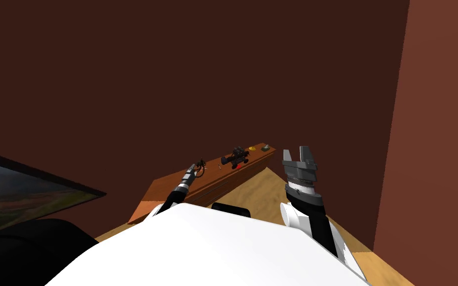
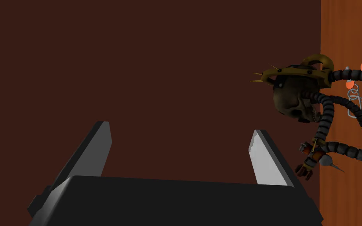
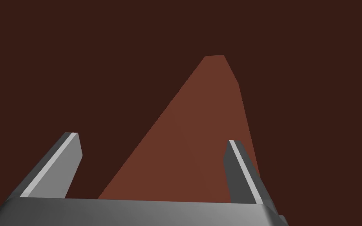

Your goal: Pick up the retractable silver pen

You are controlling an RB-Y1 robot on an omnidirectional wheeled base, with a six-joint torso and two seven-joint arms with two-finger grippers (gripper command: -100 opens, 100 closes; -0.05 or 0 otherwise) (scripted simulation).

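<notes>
While dark maroon walls [image 1: 213, 74] are closing in the room ahead, a framed landscape [image 1: 14, 193] is showing at the left. A long wooden cabinet [image 1: 158, 194] is standing against the far wall, over a pale wooden floor [image 1: 260, 191]. The right gripper [image 1: 296, 153] is hovering raised to the right of the cabinet, well apart from it, its fingers standing spread with nothing between them. The left gripper [image 2: 181, 128] is reaching over the cabinet's near end, its fingers likewise spread and bare, aiming at the wall. Just beside one of its fingers, a dark skull figure [image 2: 294, 98] is standing on its ribbed tentacles on the cabinet top. A ring of silver keys with orange tabs [image 2: 355, 96] is lying next to the skull, among the tentacles. Farther along the top a black toy vehicle [image 1: 235, 157] is sitting. Beyond it, near the far end, a small yellow thing [image 1: 251, 148] and a small grey thing [image 1: 266, 147] are lying. Which of these small things, if any, is the silver pen I cannot tell.
</notes>
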